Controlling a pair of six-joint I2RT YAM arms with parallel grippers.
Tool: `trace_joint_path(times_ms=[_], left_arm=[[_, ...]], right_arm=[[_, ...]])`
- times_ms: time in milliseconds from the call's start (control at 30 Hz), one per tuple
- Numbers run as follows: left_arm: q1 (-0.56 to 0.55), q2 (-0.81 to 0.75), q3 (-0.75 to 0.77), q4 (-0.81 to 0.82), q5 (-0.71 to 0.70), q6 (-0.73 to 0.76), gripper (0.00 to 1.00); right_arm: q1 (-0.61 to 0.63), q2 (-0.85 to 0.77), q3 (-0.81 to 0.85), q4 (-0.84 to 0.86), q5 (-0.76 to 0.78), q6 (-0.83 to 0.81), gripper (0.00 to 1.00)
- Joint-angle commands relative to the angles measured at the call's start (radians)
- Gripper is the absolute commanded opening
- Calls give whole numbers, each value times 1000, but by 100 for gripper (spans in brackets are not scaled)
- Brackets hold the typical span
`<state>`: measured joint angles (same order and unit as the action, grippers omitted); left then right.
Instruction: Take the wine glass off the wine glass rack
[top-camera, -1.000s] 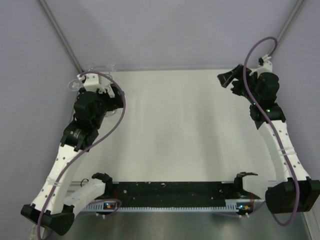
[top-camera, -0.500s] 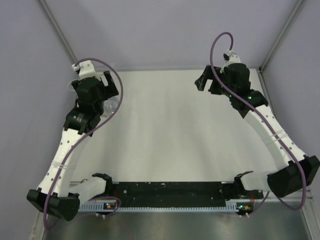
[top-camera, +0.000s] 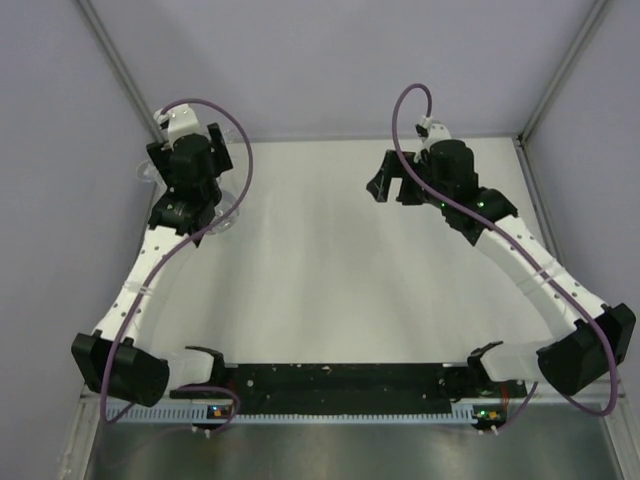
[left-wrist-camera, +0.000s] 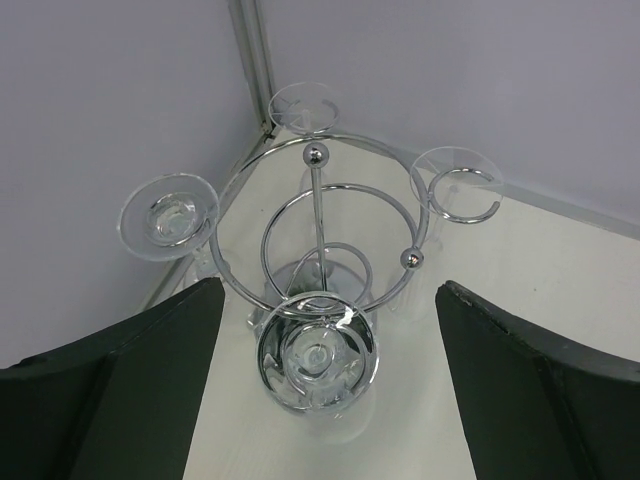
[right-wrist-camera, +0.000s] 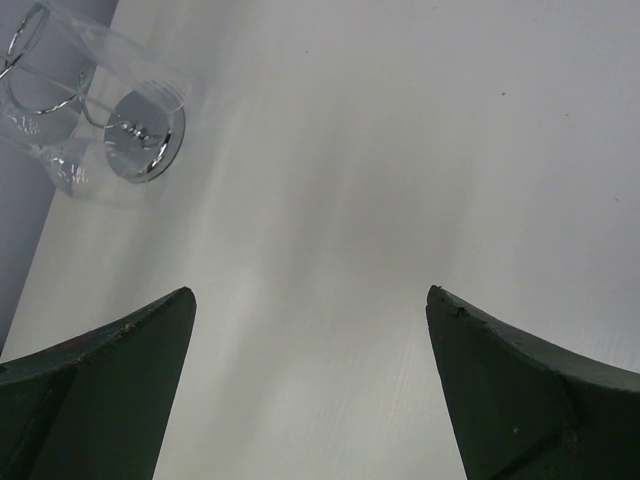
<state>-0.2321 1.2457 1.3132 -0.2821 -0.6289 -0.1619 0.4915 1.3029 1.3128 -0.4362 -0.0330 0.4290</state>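
Observation:
The chrome wine glass rack (left-wrist-camera: 316, 215) stands in the table's far left corner, with a central post and curved arms. Several clear wine glasses hang upside down from it. Their round feet show at the left (left-wrist-camera: 170, 217), back (left-wrist-camera: 305, 105) and right (left-wrist-camera: 455, 175). The nearest wine glass (left-wrist-camera: 318, 352) hangs in a ring just ahead of my left gripper (left-wrist-camera: 320, 410), which is open above it and touches nothing. In the top view my left gripper (top-camera: 187, 195) hides most of the rack. My right gripper (top-camera: 390, 188) is open and empty over the bare table (right-wrist-camera: 400, 180). The rack (right-wrist-camera: 140, 135) shows far left in its view.
Lilac walls with metal corner posts (top-camera: 120, 70) close in behind and beside the rack. The white tabletop (top-camera: 330, 270) stretches between the arms. A black rail (top-camera: 340, 385) runs along the near edge.
My left arm has stretched toward the back corner and now sits over the rack. My right arm has swung left along the far edge toward the table's middle.

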Motion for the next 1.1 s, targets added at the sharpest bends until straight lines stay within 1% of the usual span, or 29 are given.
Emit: trace_joint_path(times_ms=[0, 100, 300, 500, 533, 633, 700, 833, 867, 933, 1067], left_arm=[[8, -3, -93, 243, -54, 54, 93], [8, 12, -152, 360, -74, 84, 91], [13, 63, -207, 501, -103, 125, 91], [16, 118, -223, 604, -117, 153, 90], [16, 126, -227, 627, -130, 177, 90], [28, 130, -244, 662, -121, 183, 88], [37, 136, -250, 676, -118, 180, 84], [57, 138, -267, 693, -109, 165, 72], [63, 136, -273, 701, -103, 165, 71], [74, 136, -279, 702, -101, 116, 67], [92, 147, -287, 701, -98, 101, 62]], right_arm=[[33, 1, -14, 31, -28, -4, 98], [44, -2, -23, 34, -38, -6, 98], [55, -7, -37, 40, -62, -15, 98], [64, -8, -49, 44, -70, -21, 98], [64, -10, -49, 42, -74, -25, 98], [68, -8, -55, 45, -74, -24, 98], [71, -2, -58, 44, -79, -30, 98], [82, 15, -55, 44, -91, -33, 98], [84, 18, -57, 44, -91, -33, 98], [87, 22, -55, 45, -93, -38, 98], [90, 29, -52, 44, -99, -39, 98]])
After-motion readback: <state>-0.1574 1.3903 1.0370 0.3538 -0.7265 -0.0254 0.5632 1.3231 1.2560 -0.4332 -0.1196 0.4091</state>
